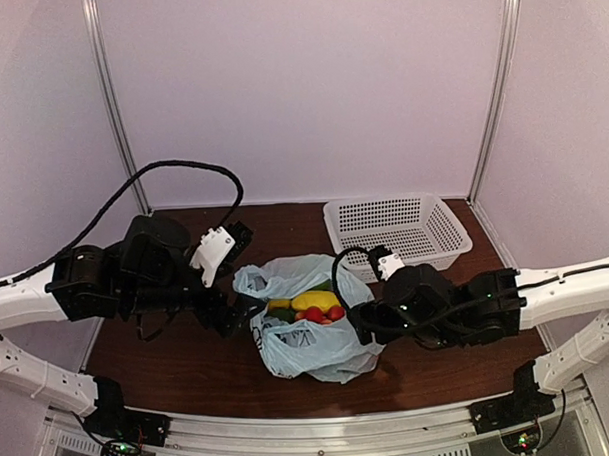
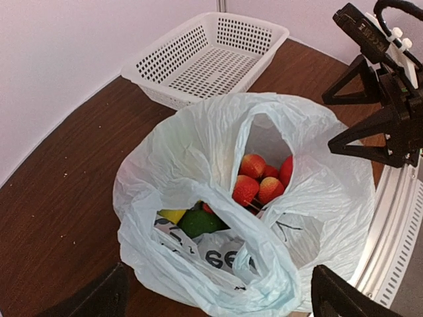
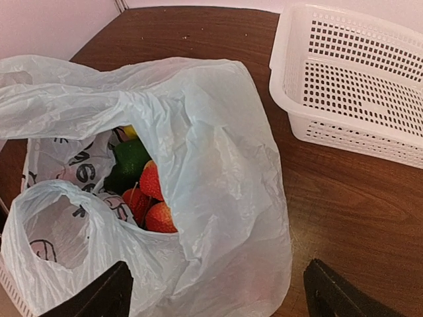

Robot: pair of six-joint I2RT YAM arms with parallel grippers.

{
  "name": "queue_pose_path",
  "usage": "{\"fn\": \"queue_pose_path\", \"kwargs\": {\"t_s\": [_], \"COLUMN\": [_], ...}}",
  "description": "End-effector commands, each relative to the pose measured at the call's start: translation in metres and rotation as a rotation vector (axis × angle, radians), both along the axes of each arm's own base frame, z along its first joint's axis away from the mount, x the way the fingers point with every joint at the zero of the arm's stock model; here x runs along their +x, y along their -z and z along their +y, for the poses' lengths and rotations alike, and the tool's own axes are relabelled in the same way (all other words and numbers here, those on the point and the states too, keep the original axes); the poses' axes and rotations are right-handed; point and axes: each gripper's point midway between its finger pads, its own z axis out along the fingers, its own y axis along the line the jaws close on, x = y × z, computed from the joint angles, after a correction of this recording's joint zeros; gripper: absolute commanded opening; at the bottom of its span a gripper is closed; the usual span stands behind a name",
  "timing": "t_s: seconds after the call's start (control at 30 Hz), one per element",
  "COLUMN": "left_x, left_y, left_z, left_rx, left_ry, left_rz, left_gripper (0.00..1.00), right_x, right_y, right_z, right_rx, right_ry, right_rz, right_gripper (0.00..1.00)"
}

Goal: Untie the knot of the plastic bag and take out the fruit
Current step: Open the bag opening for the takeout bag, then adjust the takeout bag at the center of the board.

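Even soft light, faint shadows, slightly soft focus.

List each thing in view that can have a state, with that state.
Translucent pale blue plastic bag: untied, mouth open.
Small toy fruit: inside the bag.
White perforated plastic basket: upright, empty.
Left gripper: open, holding nothing.
Right gripper: open, holding nothing.
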Motion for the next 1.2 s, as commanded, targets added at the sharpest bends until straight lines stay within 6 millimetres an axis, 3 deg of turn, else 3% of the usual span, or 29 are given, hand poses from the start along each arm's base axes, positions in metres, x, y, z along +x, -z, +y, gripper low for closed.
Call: {"fn": "queue_pose_path", "kwargs": {"t_s": [0.0, 0.1, 0.17, 0.27, 0.43, 0.53, 0.67, 0.83, 0.9, 1.0, 1.17], "left_x": [0.006, 0.011, 0.014, 0.021, 0.033, 0.044, 0.066, 0.081, 0.086, 0.094, 0.099], "left_y": [0.006, 0.005, 0.002, -0.006, -0.021, -0.033, -0.055, -0.088, -0.096, -0.105, -0.113], "left_z": [0.008, 0.005, 0.001, -0.004, -0.006, -0.001, 0.019, 0.050, 0.060, 0.075, 0.097], "left_rx": [0.122, 0.137, 0.131, 0.103, 0.052, -0.003, -0.104, -0.213, -0.222, -0.205, -0.193], "left_ry": [0.005, -0.004, -0.006, -0.023, -0.057, -0.087, -0.142, -0.185, -0.190, -0.216, -0.269], "left_rz": [-0.060, -0.080, -0.097, -0.134, -0.183, -0.178, -0.159, -0.172, -0.178, -0.196, -0.244], "left_gripper": [0.98, 0.94, 0.73, 0.35, 0.00, 0.00, 0.00, 0.00, 0.00, 0.00, 0.00], "right_x": [0.003, 0.004, 0.005, 0.005, 0.012, 0.021, 0.036, 0.048, 0.060, 0.083, 0.123], "right_y": [0.004, 0.007, 0.007, 0.003, -0.011, -0.024, -0.045, -0.062, -0.059, -0.073, -0.110], "right_z": [0.002, 0.003, 0.003, 0.003, 0.009, 0.019, 0.047, 0.098, 0.117, 0.135, 0.143], "right_rx": [-0.050, -0.059, -0.059, -0.054, -0.032, -0.001, 0.035, 0.016, -0.006, -0.010, 0.035], "right_ry": [0.025, 0.030, 0.031, 0.027, 0.020, 0.000, -0.073, -0.176, -0.195, -0.210, -0.206], "right_rz": [0.001, 0.002, 0.002, -0.007, -0.041, -0.069, -0.098, -0.142, -0.156, -0.191, -0.262], "right_gripper": [0.89, 0.85, 0.74, 0.45, 0.12, 0.00, 0.00, 0.00, 0.00, 0.00, 0.00]}}
